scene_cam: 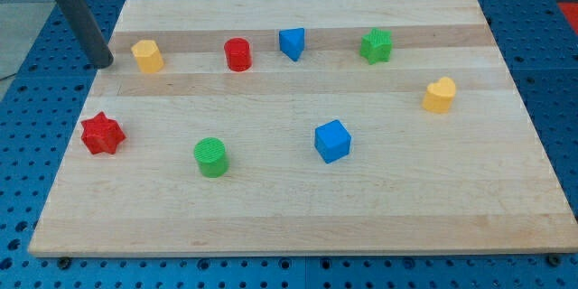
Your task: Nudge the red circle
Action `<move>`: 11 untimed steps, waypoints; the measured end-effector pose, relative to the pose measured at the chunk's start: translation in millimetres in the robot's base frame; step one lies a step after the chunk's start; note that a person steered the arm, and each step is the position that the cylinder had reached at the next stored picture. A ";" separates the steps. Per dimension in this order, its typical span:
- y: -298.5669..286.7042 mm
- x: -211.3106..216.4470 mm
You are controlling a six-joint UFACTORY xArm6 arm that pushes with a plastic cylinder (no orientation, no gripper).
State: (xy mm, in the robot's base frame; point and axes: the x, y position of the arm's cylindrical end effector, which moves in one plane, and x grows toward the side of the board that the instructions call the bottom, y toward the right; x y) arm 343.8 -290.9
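Note:
The red circle (238, 54) is a short red cylinder standing on the wooden board (298, 217) near the view's top, left of centre. My tip (105, 62) is at the board's left edge near the view's top left. It is just left of the yellow hexagon block (147, 56) and well left of the red circle, with the yellow block between them. The rod rises up and to the left out of the view.
A blue triangle block (292, 42) is just right of the red circle. A green star (377, 45), a yellow heart (439, 95), a blue cube (331, 140), a green circle (211, 156) and a red star (101, 134) are spread over the board.

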 end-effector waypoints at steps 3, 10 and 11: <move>62.8 -15.4; 204.2 -19.6; 224.5 -58.9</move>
